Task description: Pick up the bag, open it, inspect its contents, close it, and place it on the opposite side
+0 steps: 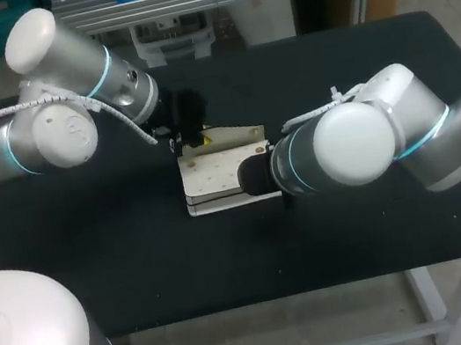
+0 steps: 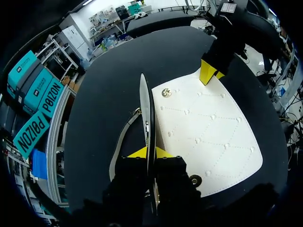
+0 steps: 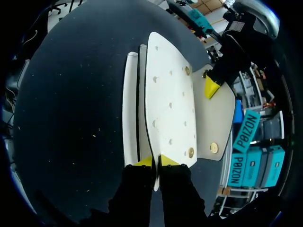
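Midway across the surface (image 1: 121,263) sits the white bag (image 1: 218,175); our left pincer (image 2: 150,152) grips one upright panel edge; our right pincer (image 3: 156,161) pinches the bag's opposite end, likely parting it for inspection.

bag (image 1: 218,175) on table (image 1: 92,250) | left pincer (image 2: 150,152) at rear edge | right pincer (image 3: 156,161) at right edge

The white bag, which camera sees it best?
The left wrist view: the white bag lies broad and close there, its quilted side, gold snaps and strap all plain. The right wrist view shows it narrower, its layers side by side. The head view shows it partly hidden.
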### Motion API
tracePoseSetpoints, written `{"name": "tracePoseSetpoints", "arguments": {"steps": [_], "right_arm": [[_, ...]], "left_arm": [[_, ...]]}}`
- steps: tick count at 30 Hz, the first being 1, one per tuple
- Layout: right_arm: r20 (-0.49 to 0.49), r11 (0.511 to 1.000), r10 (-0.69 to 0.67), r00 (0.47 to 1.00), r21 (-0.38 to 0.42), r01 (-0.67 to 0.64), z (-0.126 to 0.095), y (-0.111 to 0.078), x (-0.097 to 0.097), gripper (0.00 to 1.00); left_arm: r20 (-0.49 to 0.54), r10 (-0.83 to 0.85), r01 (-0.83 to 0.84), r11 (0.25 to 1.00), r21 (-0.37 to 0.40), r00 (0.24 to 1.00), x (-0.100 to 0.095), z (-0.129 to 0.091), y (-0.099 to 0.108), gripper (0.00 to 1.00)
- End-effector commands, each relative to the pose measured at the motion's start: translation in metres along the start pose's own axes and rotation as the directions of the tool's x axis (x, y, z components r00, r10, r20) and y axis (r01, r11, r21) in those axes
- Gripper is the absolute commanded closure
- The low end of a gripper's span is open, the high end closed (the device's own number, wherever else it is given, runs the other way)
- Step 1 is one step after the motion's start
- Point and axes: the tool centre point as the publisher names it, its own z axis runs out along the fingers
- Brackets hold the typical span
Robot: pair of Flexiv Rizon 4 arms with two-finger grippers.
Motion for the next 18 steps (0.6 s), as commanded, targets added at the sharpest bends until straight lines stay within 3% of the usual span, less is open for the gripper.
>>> {"name": "tracePoseSetpoints", "arguments": {"steps": [1,4,5,8,10,12,13,18], "right_arm": [[0.036,1.0,0.001,0.999,-0.014,-0.001,0.0031,-0.0029,0.0044,1.0],[0.036,1.0,0.001,0.999,-0.014,-0.001,0.0031,-0.0029,0.0044,1.0],[0.036,1.0,0.001,0.999,-0.014,-0.001,0.0031,-0.0029,0.0044,1.0],[0.036,1.0,0.001,0.999,-0.014,-0.001,0.0031,-0.0029,0.0044,1.0],[0.036,1.0,0.001,0.999,-0.014,-0.001,0.0031,-0.0029,0.0044,1.0],[0.036,1.0,0.001,0.999,-0.014,-0.001,0.0031,-0.0029,0.0044,1.0],[0.036,1.0,0.001,0.999,-0.014,-0.001,0.0031,-0.0029,0.0044,1.0],[0.036,1.0,0.001,0.999,-0.014,-0.001,0.0031,-0.0029,0.0044,1.0]], "left_arm": [[-0.012,0.011,-0.011,1.0,0.024,1.0,0.0021,0.0001,0.0014,1.0],[-0.032,0.013,-0.011,0.999,0.05,0.999,0.0033,0.0015,0.0005,1.0],[-0.033,0.012,-0.01,0.999,0.052,0.999,0.0036,0.0022,0.0005,0.8],[-0.045,0.006,-0.003,0.998,0.068,0.999,0.0036,0.0037,0.0012,0.64],[-0.049,0.003,0.001,0.997,0.074,0.999,0.0033,0.0044,0.0016,0.71],[-0.055,0.0,0.004,0.997,0.08,0.999,0.0026,0.0049,0.0019,0.87],[-0.057,-0.001,0.006,0.996,0.084,0.998,0.0023,0.0052,0.0019,0.99],[-0.077,-0.013,0.021,0.994,0.109,0.997,0.0017,0.0077,0.0024,0.98]]}}
